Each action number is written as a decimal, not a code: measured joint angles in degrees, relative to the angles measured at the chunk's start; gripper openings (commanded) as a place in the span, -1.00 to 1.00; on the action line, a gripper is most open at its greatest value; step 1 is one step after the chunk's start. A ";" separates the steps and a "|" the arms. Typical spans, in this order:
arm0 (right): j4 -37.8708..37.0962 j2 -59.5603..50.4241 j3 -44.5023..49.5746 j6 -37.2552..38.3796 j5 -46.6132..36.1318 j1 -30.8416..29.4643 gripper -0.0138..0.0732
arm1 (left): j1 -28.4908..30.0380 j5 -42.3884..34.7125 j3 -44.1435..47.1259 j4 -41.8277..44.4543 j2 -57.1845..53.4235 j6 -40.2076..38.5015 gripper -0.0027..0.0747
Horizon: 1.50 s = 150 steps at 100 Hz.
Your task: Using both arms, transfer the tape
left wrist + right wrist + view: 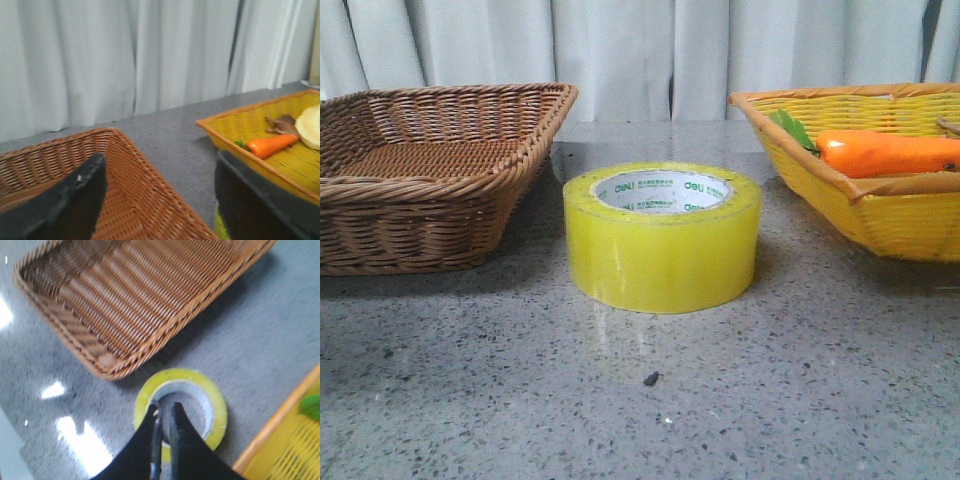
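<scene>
While the right pincer (165,412) hangs pinched together above the tape's (661,240) hole, the left pincer (157,200) waits wide apart. The tape sits on the tabletop (740,400) between the baskets. It should spread first, then drop straight.

You are looking at a staged test setup, more a lab or demo bench than a home. A pale pleated curtain (640,55) closes off the whole background as a plain backdrop. The surface (640,400) is grey speckled stone, glossy enough to reflect light. On it sit only props: a brown wicker basket (430,180) and a yellow woven basket (880,200) holding a toy-like carrot (885,152).
</scene>
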 measured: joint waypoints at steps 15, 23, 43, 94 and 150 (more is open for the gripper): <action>-1.18 -7.70 5.36 0.94 -6.01 0.00 -0.81 | -6.54 2.20 -4.95 0.38 9.06 0.00 0.27; -1.18 -11.29 7.57 1.68 -7.32 0.00 -0.81 | -9.91 3.83 -7.98 0.61 14.65 0.00 0.27; -1.18 -16.76 11.60 3.87 -7.93 0.00 -0.81 | -15.22 9.52 -16.73 1.67 26.93 0.00 0.27; -1.21 -19.92 13.09 4.45 -8.06 0.00 -0.81 | -20.13 25.77 -30.63 1.67 49.39 4.54 0.26; -1.21 -19.92 13.09 4.56 -8.06 0.00 -0.81 | -19.68 24.90 -31.08 0.83 54.29 5.97 -0.66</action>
